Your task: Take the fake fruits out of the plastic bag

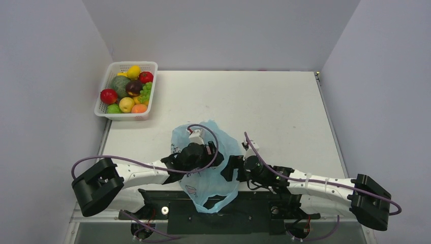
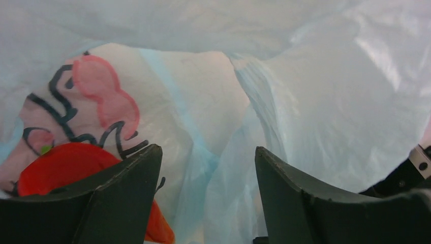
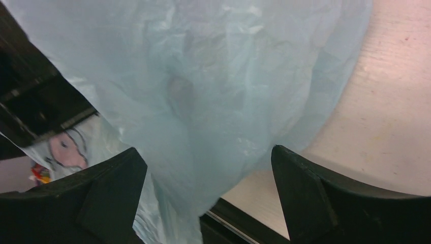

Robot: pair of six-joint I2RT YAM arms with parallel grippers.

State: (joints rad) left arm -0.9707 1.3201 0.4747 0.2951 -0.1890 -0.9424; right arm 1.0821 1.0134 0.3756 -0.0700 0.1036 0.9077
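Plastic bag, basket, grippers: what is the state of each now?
plastic bag, crumpled, lying between both grippers.
left gripper, open, empty.
right gripper, open around hanging bag film.
white basket, upright, full of fruits.
red fake fruit, partly hidden by left gripper.

Right gripper [image 3: 206, 152] is spread wide, both dark fingers [image 3: 109, 193] poking up from the bottom corners. The bag [image 3: 203, 76] fills most of the shot, pale blue and crinkly, with a fold drooping into the gap between the jaws. There's a pink printed figure [image 3: 66, 150] on it by the left finger, and some black hardware [image 3: 35, 107] further left. Bare table [image 3: 386, 112] shows on the right.
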